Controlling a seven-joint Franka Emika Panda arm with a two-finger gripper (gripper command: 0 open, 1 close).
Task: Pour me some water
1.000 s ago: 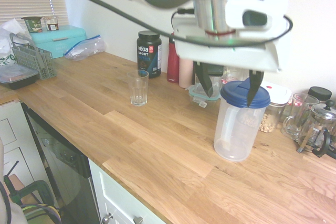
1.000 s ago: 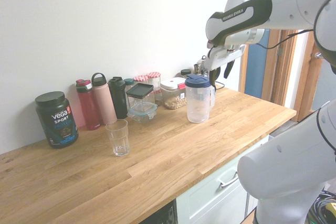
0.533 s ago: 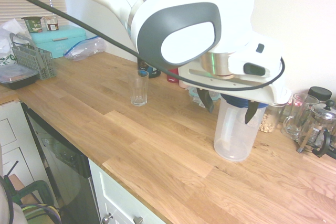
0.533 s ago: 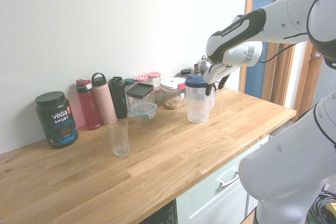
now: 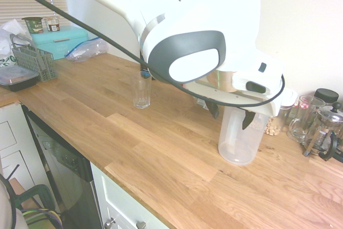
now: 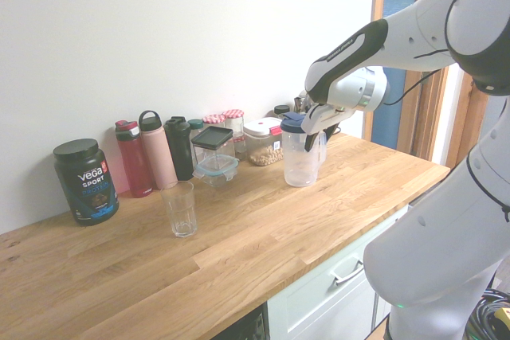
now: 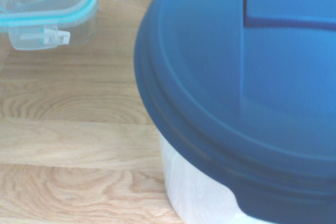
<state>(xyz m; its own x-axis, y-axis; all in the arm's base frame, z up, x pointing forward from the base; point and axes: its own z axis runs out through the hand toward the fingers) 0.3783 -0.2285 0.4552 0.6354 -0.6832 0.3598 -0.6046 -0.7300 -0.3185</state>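
My jaws (image 5: pixel 229 115) are standing wide, one finger hanging down each side of the jug's handle just under its lid (image 6: pixel 292 123), and I cannot tell whether either finger is touching the wall. I am gripping nothing. The jug is standing upright on the table (image 5: pixel 134 143), toward the back, its translucent body looking nearly clear; the water inside is too faint for me to make out a level. From my wrist the navy lid (image 7: pixel 247 77) is filling most of the view, with a seam running across its top. Just behind the jug a clip-lid box (image 7: pixel 47 3) with teal seal is sitting near it, and jars and bottles (image 6: pixel 163 149) are lining the wall beside that. The glass (image 6: pixel 179 209) is standing well apart from the jug, alone on open wood, with the black tub (image 6: pixel 86 181) behind it. The front edge of the table is running clear of both, with bare boards lying between jug and glass.
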